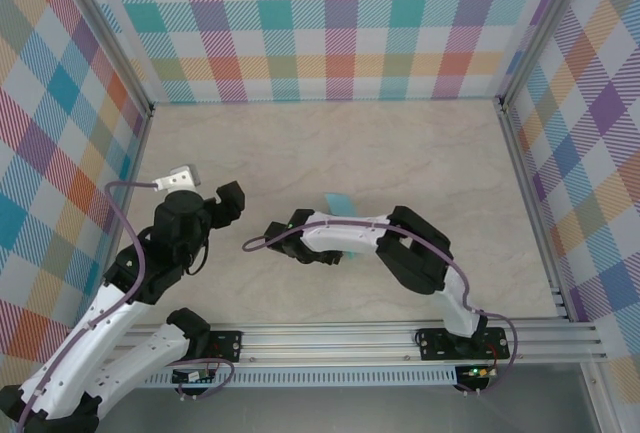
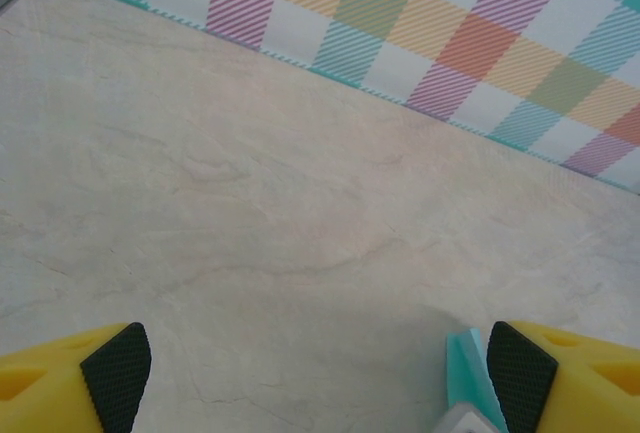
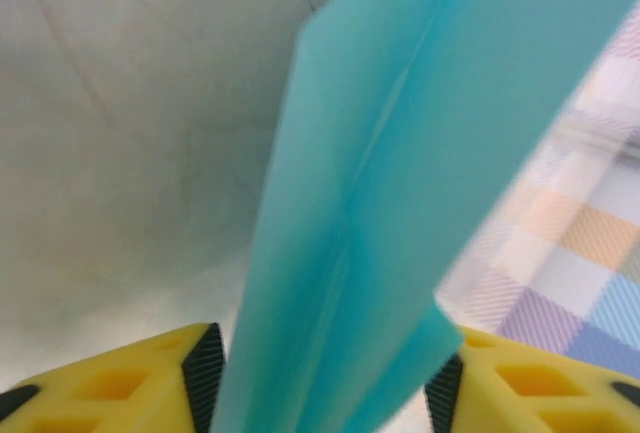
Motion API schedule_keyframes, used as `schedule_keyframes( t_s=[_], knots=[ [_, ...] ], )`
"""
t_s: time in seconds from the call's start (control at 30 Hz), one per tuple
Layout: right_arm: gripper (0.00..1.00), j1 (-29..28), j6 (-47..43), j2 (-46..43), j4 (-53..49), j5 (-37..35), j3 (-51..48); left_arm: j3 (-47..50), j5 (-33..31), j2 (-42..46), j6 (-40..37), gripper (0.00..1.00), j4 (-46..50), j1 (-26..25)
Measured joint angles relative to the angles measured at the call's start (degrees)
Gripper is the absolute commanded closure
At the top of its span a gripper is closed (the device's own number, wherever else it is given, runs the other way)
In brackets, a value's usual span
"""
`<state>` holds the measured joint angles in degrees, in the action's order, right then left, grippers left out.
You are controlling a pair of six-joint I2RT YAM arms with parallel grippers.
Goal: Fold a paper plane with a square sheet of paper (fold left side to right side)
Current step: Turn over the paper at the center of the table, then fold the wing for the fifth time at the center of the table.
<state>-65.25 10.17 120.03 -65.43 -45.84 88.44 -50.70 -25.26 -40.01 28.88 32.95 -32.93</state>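
Observation:
The paper plane (image 3: pixel 400 153) is turquoise, folded narrow with a centre crease, and rises tilted between the fingers of my right gripper (image 3: pixel 325 393). The jaws stand apart. The paper spans the gap, and its lower corner lies over the right pad (image 3: pixel 443 393). From above, the paper plane (image 1: pixel 340 203) peeks out behind the right forearm, with my right gripper (image 1: pixel 322 250) low beside it. My left gripper (image 1: pixel 228 201) hangs open to the left of the paper, holding nothing. A tip of the paper plane (image 2: pixel 465 368) shows next to the right fingertip (image 2: pixel 520 373) of my left gripper (image 2: pixel 320 373).
The table (image 1: pixel 330 143) is pale marbled stone, walled by plaid panels (image 1: pixel 330 23) at the back and both sides. An aluminium rail (image 1: pixel 330 338) carrying the arm bases runs along the near edge. The right forearm (image 1: pixel 350 231) crosses over the paper.

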Motion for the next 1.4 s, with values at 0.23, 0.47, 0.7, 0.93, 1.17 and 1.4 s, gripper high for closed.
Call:
schedule_keyframes(
  t_s=[0.23,0.47,0.7,0.93,1.17,1.4],
  knots=[
    [0.08,0.2,1.6,-21.6,5.8,9.6,-9.0,1.5,6.4,-4.4,1.8,0.09,-3.8,0.1],
    [0.0,8.4,3.6,-42.1,15.0,21.3,-21.6,3.6,18.7,-16.7,5.8,0.1,-13.9,0.2],
    [0.0,27.5,9.7,-62.5,29.2,41.2,-39.6,5.0,34.6,-36.0,9.5,0.14,-28.0,0.0],
    [0.0,40.9,16.4,-68.4,39.1,60.4,-50.0,3.3,43.0,-51.6,12.1,0.18,-39.2,-1.8],
    [0.0,44.5,19.0,-68.3,43.0,69.1,-52.9,-0.9,48.1,-62.0,13.9,0.32,-47.0,-2.2],
    [0.0,46.3,19.3,-68.0,45.4,73.4,-53.7,-4.4,51.9,-68.6,15.0,0.69,-51.7,-2.3]
  ],
)
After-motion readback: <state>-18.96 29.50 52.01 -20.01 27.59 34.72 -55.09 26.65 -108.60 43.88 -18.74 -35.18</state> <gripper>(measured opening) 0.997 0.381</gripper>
